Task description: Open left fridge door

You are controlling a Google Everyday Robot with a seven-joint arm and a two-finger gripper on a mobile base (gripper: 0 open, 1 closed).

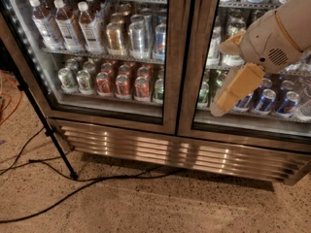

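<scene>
The fridge [180, 152] fills the upper view, with a louvred steel grille along its base. The left fridge door [172, 57] is shut, with white LED dots down its left edge and bottles and red and green cans behind the glass. The right door [252, 135] fronts green and blue cans. My arm comes in from the upper right. My tan gripper [235, 90] hangs down and to the left in front of the right door's glass, right of the centre post between the doors. It holds nothing that I can see.
A black stand leg [46, 125] slants down in front of the fridge's left corner. Black cables [97, 181] run across the speckled floor, and an orange cable [10, 101] lies at the far left.
</scene>
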